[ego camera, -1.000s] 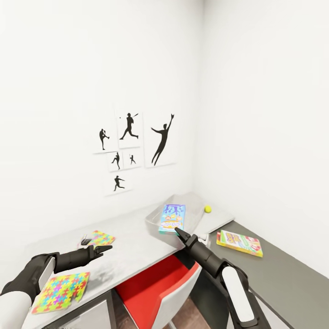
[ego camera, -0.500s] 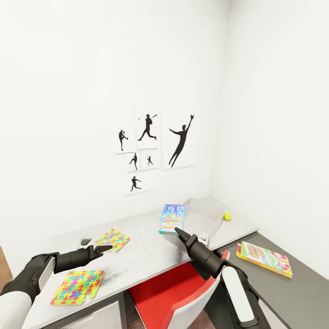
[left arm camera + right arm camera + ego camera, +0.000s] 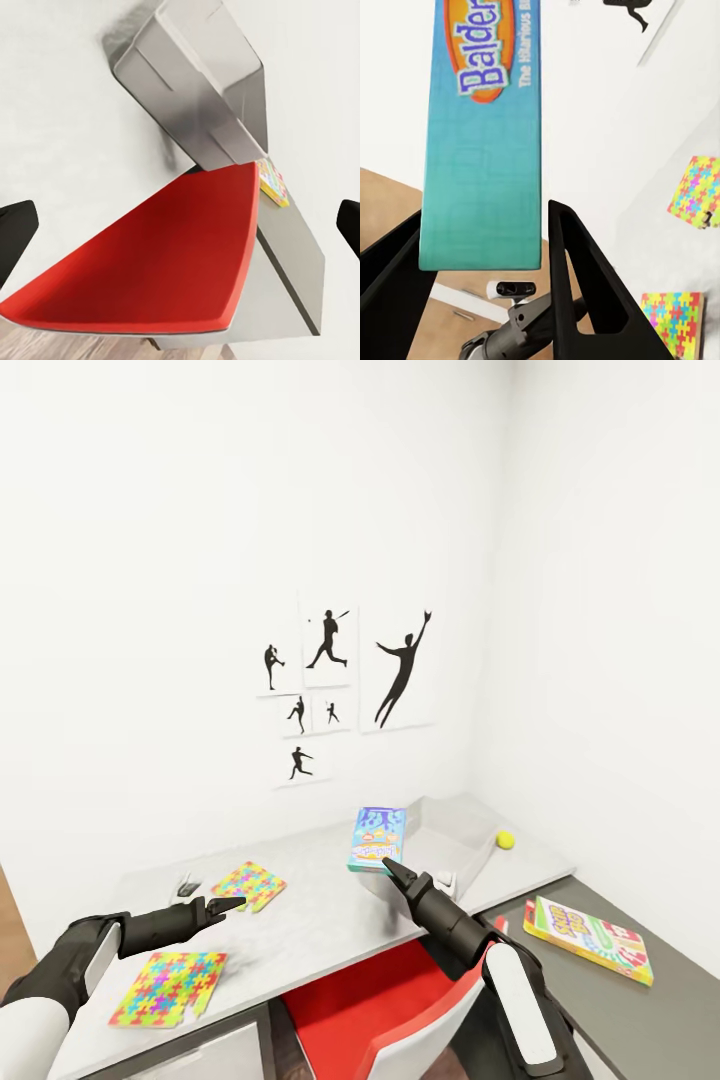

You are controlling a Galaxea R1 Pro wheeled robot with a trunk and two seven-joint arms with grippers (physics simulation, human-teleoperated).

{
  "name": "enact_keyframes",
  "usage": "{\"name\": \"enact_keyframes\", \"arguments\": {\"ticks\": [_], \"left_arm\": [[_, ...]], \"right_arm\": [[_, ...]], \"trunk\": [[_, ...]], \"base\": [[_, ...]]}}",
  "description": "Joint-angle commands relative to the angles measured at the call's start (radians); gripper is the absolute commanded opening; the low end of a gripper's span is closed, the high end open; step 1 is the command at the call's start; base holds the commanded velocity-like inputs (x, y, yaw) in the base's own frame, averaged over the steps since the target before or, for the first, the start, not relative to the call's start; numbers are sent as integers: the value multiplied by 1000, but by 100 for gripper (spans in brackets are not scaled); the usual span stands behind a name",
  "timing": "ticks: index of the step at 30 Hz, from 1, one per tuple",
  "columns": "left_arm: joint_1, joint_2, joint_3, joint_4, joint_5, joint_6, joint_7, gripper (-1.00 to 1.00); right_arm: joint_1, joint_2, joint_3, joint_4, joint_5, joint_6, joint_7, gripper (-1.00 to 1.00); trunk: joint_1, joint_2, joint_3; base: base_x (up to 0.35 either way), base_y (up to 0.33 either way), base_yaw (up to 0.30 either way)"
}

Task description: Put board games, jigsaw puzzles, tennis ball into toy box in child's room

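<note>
— Two bright jigsaw-patterned flat squares (image 3: 170,987) lie near the left end of our long white-topped table (image 3: 320,920) in the head view; our right gripper (image 3: 385,865) holds the thin blue-teal printed game box (image 3: 377,838) upright just beside the shallow light-grey toy box (image 3: 450,838) at the far right corner.

— Stiff and light, we judge; gripped at its lower edge.

— Left wrist view: left gripper (image 3: 180,225) spread wide, empty, above a red chair seat (image 3: 161,262).

— Right wrist view: fingers (image 3: 577,270) clamp the box's teal edge; white walls beyond.
</note>
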Motion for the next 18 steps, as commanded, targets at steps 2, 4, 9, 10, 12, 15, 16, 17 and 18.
{"name": "enact_keyframes", "arguments": {"ticks": [2, 4, 9, 10, 12, 15, 16, 17, 18], "left_arm": [[0, 0, 1, 0, 3, 7, -1, 100], [0, 0, 1, 0, 3, 7, -1, 100], [-1, 0, 1, 0, 3, 7, -1, 100], [0, 0, 2, 0, 3, 6, -1, 100], [0, 0, 2, 0, 3, 7, -1, 100], [0, 0, 2, 0, 3, 6, -1, 100], [0, 0, 2, 0, 3, 6, -1, 100], [0, 0, 2, 0, 3, 6, -1, 100], [0, 0, 2, 0, 3, 6, -1, 100]], "right_arm": [[0, 1, -3, 0, -3, 9, 2, -100], [0, 1, -3, 0, -4, 8, 2, -100], [0, 1, -3, 0, -4, 8, 2, -100], [0, 1, -3, 0, -4, 8, 2, -100], [0, 1, -3, 0, -4, 8, 2, -100], [0, 1, -3, 0, -4, 8, 2, -100], [0, 1, -3, 0, -4, 8, 2, -100], [0, 1, -3, 0, -4, 8, 2, -100], [0, 1, -3, 0, -4, 8, 2, -100]], "trunk": [[0, -1, 0], [0, -1, 0], [0, -1, 2], [0, -1, 3], [0, -1, 5], [0, -1, 7], [0, -1, 7], [0, -1, 7], [0, -1, 7]], "base": [[1, -18, 1], [0, -8, -10], [39, -60, -121], [102, -127, -194], [104, -108, -189], [50, -45, -121], [23, -21, -59], [18, -17, -47], [12, -11, -30]]}}
